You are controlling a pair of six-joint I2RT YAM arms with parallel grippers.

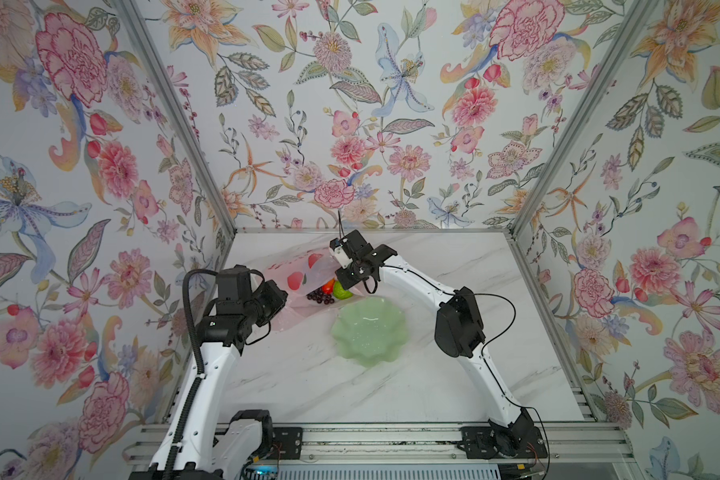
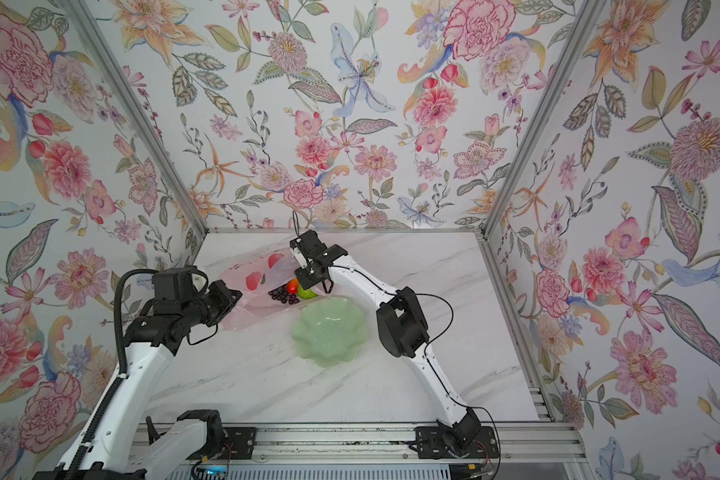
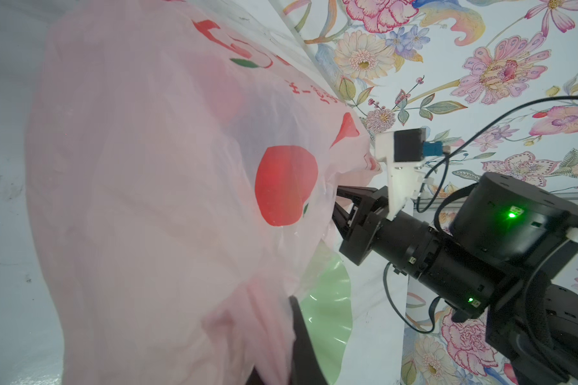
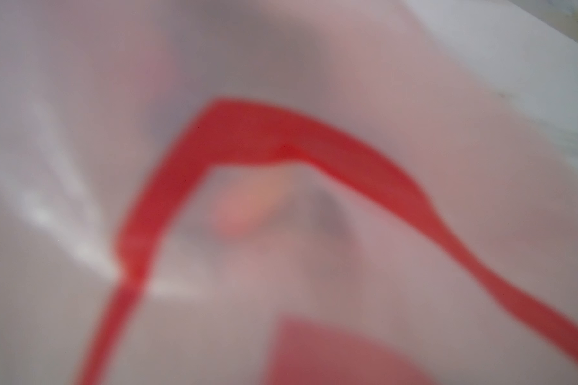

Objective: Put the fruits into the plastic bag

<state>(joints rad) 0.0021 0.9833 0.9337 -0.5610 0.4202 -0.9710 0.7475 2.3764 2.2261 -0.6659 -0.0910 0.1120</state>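
The pink translucent plastic bag (image 1: 294, 272) lies on its side at the back left of the marble table, and it fills much of the left wrist view (image 3: 154, 186). At its mouth sit dark purple grapes (image 1: 321, 297), an orange-red mango (image 1: 328, 286) and a green fruit (image 1: 342, 291). My left gripper (image 3: 282, 320) is shut on a bunched edge of the bag. My right gripper (image 3: 335, 201) meets the bag's rim above the fruits and is shut on the film, its tips hidden. The right wrist view shows only blurred bag film (image 4: 414, 100) with an orange-pink shape (image 4: 247, 206) behind it.
A pale green scalloped dish (image 1: 368, 332) stands just in front of the bag's mouth, between the two arms. Floral walls close in the back and both sides. A metal rail (image 1: 383, 440) runs along the front edge.
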